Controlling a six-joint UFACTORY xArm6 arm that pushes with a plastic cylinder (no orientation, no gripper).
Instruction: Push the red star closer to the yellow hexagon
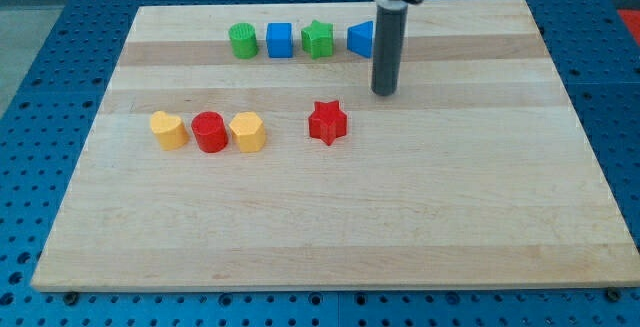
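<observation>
The red star point(327, 122) lies near the middle of the wooden board point(330, 227). The yellow hexagon point(247, 132) lies to its left, a block's width or so away, at the right end of a short row. My tip point(384, 91) stands on the board up and to the right of the red star, with a small gap between them. The rod rises to the view's top and partly covers a blue triangle point(361, 37).
A red cylinder point(209, 132) touches the yellow hexagon's left side, with another yellow block point(168, 129) left of it. Along the top are a green cylinder point(242, 40), a blue cube point(279, 39) and a green star point(317, 39).
</observation>
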